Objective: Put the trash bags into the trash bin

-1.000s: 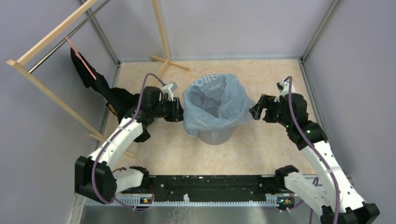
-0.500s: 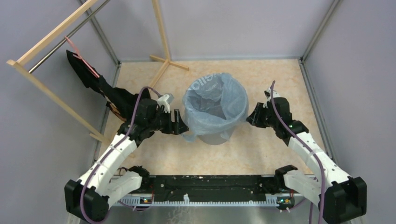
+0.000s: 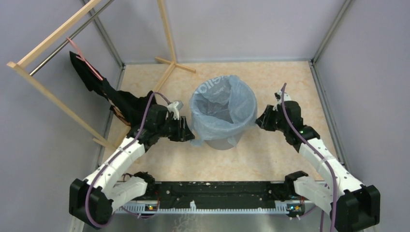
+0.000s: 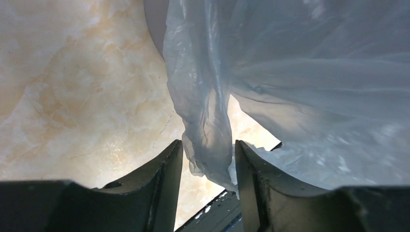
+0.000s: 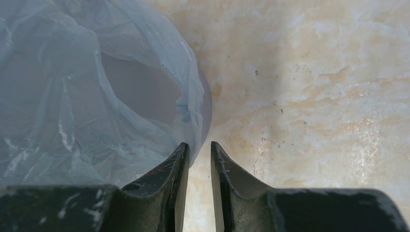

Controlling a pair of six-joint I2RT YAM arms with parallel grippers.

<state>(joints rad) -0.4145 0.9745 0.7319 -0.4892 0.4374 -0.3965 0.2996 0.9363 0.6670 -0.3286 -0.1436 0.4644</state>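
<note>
The pale-blue trash bag (image 3: 217,104) lines the round grey trash bin (image 3: 220,142) in the middle of the floor, its rim folded out over the bin's edge. A loose flap hangs down the bin's left side. My left gripper (image 3: 188,131) is at that flap. In the left wrist view the flap (image 4: 208,121) hangs between my left gripper (image 4: 209,145) jaws, which stand apart and do not squeeze it. My right gripper (image 3: 260,121) is at the bin's right rim. In the right wrist view my right gripper (image 5: 199,145) shows a narrow slit, the bag (image 5: 58,96) edge brushing its left fingertip.
A black cloth with a pink strap (image 3: 104,89) hangs from a wooden rack (image 3: 53,96) at the left, close behind my left arm. A wooden stand (image 3: 169,60) rises behind the bin. Enclosure walls close in on three sides. A black rail (image 3: 217,188) runs along the near edge.
Both grippers came down beside the bin. The bag, pulled out rightward before, now sits snug over the rim. My right jaws narrowed. My left gripper edged toward the black rail.
</note>
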